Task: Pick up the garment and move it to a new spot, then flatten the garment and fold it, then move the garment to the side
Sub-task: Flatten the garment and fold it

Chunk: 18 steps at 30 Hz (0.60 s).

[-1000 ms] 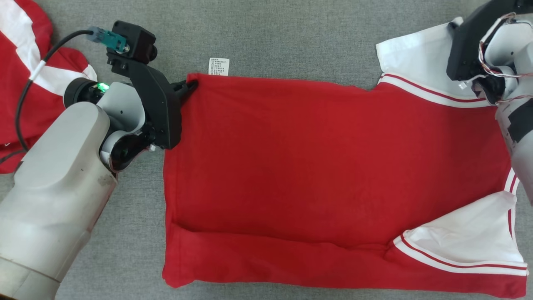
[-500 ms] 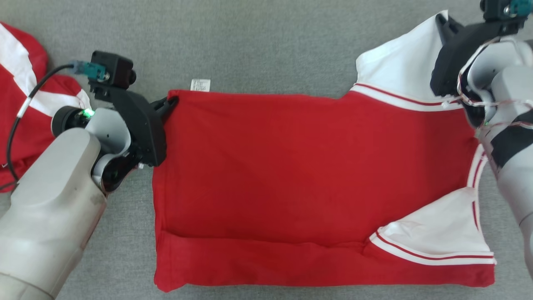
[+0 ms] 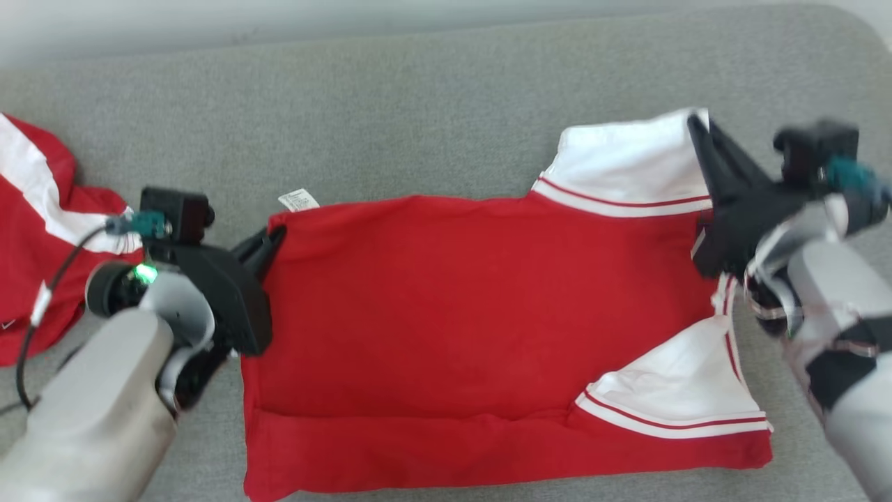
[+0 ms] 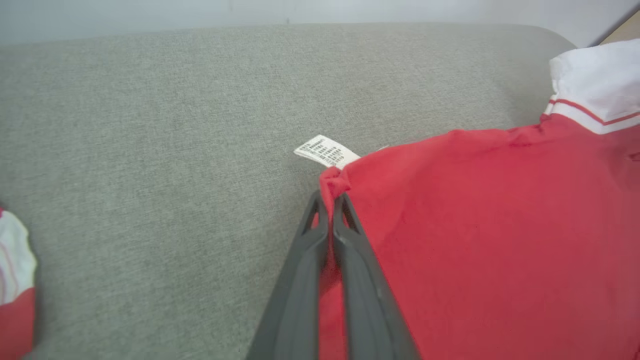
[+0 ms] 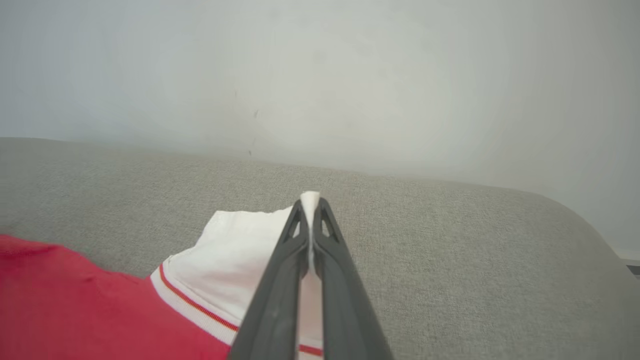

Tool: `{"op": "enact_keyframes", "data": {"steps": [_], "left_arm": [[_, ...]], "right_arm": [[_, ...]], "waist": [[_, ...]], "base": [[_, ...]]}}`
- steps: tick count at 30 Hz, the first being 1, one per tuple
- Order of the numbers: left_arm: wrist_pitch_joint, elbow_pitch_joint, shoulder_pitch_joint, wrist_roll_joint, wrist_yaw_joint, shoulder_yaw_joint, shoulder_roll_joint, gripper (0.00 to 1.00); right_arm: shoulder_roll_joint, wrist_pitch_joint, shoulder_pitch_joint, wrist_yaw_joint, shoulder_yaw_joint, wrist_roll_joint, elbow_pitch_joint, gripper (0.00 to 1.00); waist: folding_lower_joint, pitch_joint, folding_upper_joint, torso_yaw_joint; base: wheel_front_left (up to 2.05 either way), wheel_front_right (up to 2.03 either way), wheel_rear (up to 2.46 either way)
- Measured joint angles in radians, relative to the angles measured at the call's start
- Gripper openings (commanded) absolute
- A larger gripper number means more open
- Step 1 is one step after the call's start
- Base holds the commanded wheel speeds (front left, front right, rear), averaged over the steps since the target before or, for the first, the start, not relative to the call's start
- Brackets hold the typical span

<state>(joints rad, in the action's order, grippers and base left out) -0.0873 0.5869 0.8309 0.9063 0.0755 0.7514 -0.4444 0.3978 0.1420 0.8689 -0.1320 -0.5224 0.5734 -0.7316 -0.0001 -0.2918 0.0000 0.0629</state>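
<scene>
Checking in from the remote station. The shirt (image 3: 453,314) is lying mostly flat across the middle of the grey table (image 3: 418,104), red body spread out, with a fold running along the near edge. My left end effector (image 3: 274,237) is clamped on the far left corner of the red cloth, right next to the tag (image 3: 298,201) poking out there. In the left wrist view the fingers (image 4: 300,280) pinch a little bunch of fabric between them. My right end effector (image 3: 695,125) is clenched on the far corner of the white sleeve (image 3: 627,157), and the right wrist view has a sliver of white sticking out past the ends. The other sleeve (image 3: 669,390) lies over the near right part of the body. A second red-and-white garment (image 3: 35,209) sits bunched at the left, apart from the shirt.
</scene>
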Motion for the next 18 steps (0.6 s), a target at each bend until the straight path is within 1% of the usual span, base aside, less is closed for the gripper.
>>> {"op": "enact_keyframes", "data": {"steps": [4,9,14,18], "left_arm": [[0.055,-0.085,-0.085,-0.011,-0.044,-0.001,-0.020,0.00],[0.117,-0.185,-0.188,-0.030,-0.102,0.000,-0.037,0.00],[0.173,-0.258,-0.263,-0.038,-0.146,-0.003,-0.046,0.00],[0.212,-0.279,-0.294,-0.053,-0.166,-0.002,-0.050,0.00]], "right_arm": [[0.021,0.038,-0.143,0.000,0.053,-0.005,0.105,0.00],[0.016,0.052,-0.333,0.000,0.154,-0.020,0.243,0.00],[-0.021,0.031,-0.511,0.000,0.264,-0.044,0.380,0.00],[-0.056,0.006,-0.637,0.000,0.352,-0.067,0.487,0.00]], "waist": [[0.0000,0.026,0.0000,0.012],[0.0000,0.047,-0.0001,0.015],[-0.0001,0.059,-0.0001,0.007],[0.0000,0.067,-0.0001,-0.005]], "base": [[0.00,0.00,0.00],[0.00,0.00,0.00],[0.00,0.00,0.00],[0.00,0.00,0.00]]}}
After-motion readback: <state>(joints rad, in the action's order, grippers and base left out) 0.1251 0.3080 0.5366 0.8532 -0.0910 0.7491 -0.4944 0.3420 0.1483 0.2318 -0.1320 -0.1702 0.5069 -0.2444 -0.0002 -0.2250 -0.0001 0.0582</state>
